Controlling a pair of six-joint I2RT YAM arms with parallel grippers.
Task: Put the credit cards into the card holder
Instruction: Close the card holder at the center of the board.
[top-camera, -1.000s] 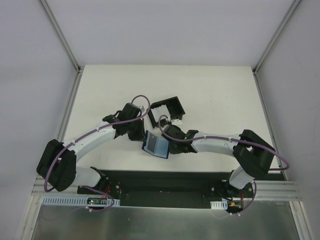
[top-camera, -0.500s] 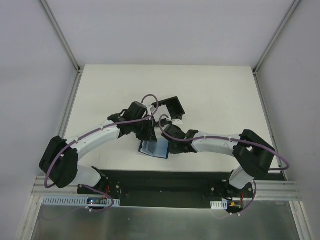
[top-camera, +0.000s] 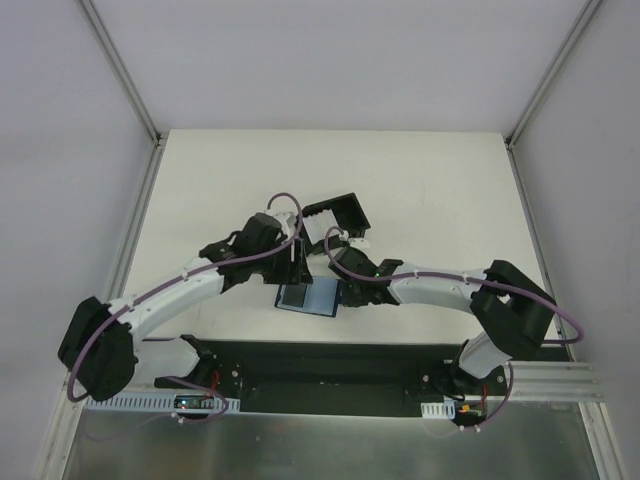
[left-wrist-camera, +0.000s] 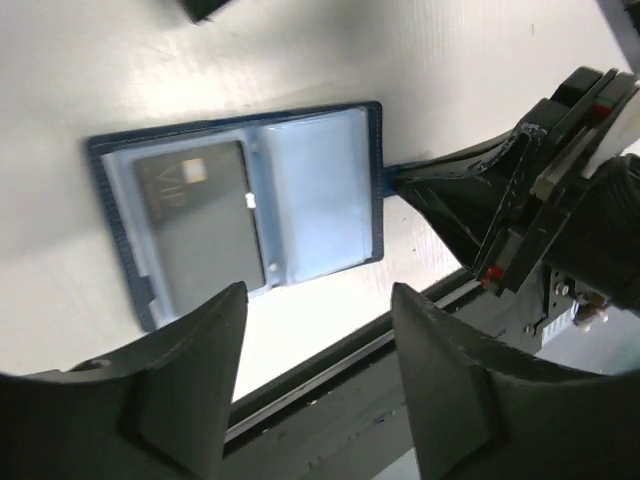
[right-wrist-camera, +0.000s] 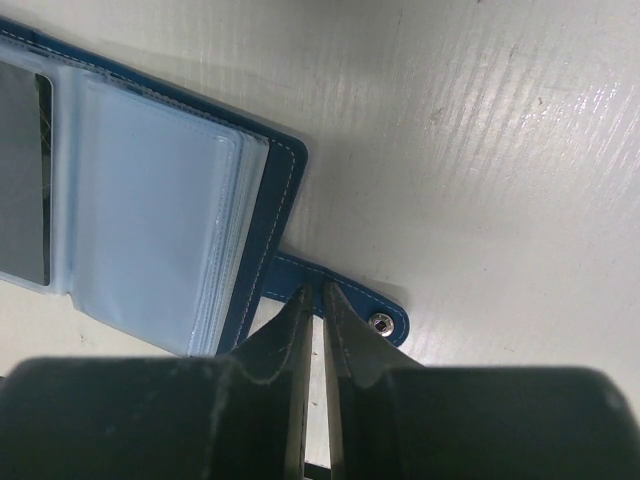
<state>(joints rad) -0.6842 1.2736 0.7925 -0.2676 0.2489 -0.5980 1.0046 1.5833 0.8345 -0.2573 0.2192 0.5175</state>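
Pinning tab (right-wrist-camera: 365, 300) of card holder (left-wrist-camera: 240, 210), R end effector (right-wrist-camera: 312, 295) is clamped. L end effector (left-wrist-camera: 318, 330) half-open, empty; card (left-wrist-camera: 200, 225) prob. seated, lift straight.

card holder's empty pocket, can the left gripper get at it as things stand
Probably yes. The left gripper hangs open above the card holder, which lies spread open with its empty pocket uncovered. The right gripper pinches only the snap tab, off to the side.

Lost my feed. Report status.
Left gripper open, empty, above card holder. Right gripper shut on its snap tab. One card in pocket. Nothing in the way.
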